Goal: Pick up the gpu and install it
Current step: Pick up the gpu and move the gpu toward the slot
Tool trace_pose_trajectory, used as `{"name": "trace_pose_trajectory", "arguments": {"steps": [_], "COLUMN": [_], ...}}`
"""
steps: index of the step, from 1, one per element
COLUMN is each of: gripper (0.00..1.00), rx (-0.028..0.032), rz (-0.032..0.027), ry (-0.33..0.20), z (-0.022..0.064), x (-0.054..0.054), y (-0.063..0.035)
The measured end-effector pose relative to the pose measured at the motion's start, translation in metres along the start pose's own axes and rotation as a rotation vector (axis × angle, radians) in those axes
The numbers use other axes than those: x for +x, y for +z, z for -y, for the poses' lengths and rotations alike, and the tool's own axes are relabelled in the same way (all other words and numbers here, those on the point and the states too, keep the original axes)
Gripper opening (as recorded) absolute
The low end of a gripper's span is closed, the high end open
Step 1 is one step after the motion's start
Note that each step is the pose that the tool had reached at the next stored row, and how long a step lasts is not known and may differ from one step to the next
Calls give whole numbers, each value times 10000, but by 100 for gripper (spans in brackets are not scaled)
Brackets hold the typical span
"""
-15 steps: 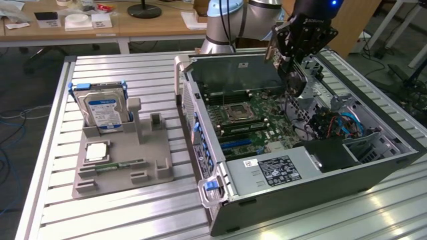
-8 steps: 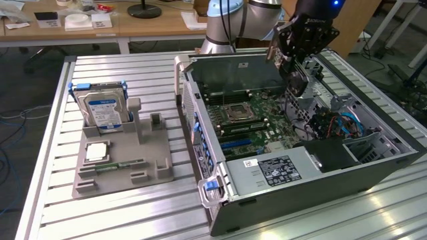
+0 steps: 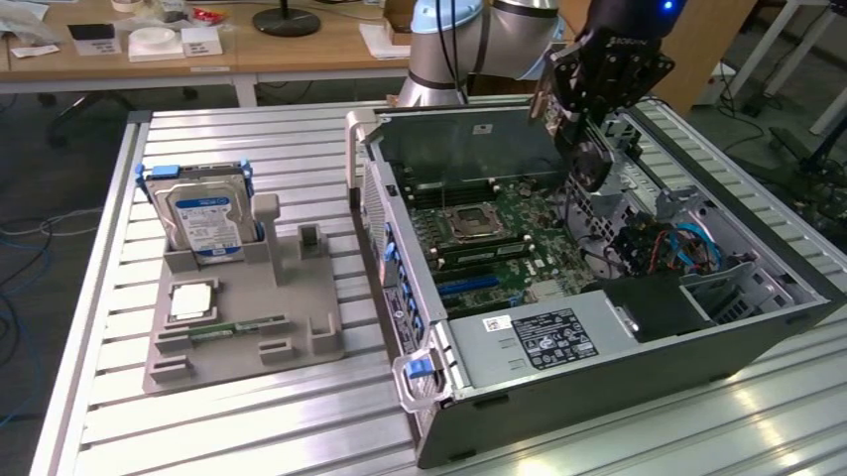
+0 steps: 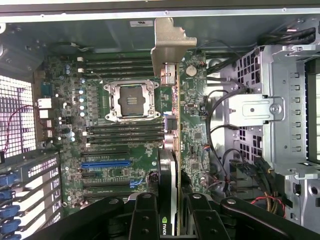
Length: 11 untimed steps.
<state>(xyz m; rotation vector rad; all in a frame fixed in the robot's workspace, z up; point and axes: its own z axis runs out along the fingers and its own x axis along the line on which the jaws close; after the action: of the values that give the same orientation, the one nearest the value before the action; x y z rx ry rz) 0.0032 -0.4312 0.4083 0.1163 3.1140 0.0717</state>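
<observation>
One gpu [image 3: 590,159] hangs edge-down in the gripper [image 3: 578,124] above the open computer case [image 3: 636,382], towards the exterior view's right; the fingers are closed narrowly on the card's two faces, pinching it near one end; in the wrist view the gripper [image 4: 172,222] has one black finger [image 4: 145,220] on each side of the gpu [image 4: 172,170], which is seen edge-on with its metal bracket [image 4: 167,42] at the far end; the card lies over the green motherboard [image 4: 125,165], just beside the processor socket [image 4: 131,100] and near the blue slot [image 4: 106,163]; whether its lower edge touches the board I cannot tell; well apart, on the slatted table [image 3: 225,426], a grey holder [image 3: 298,288] carries a hard drive [image 3: 205,218] standing upright and a memory stick [image 3: 238,327] lying flat.
</observation>
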Motion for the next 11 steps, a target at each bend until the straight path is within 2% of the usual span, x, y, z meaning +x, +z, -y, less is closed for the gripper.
{"name": "trace_pose_trajectory", "arguments": {"steps": [11], "gripper": [27], "rx": [0], "rz": [0], "ry": [1], "z": [-2], "x": [-31], "y": [1]}}
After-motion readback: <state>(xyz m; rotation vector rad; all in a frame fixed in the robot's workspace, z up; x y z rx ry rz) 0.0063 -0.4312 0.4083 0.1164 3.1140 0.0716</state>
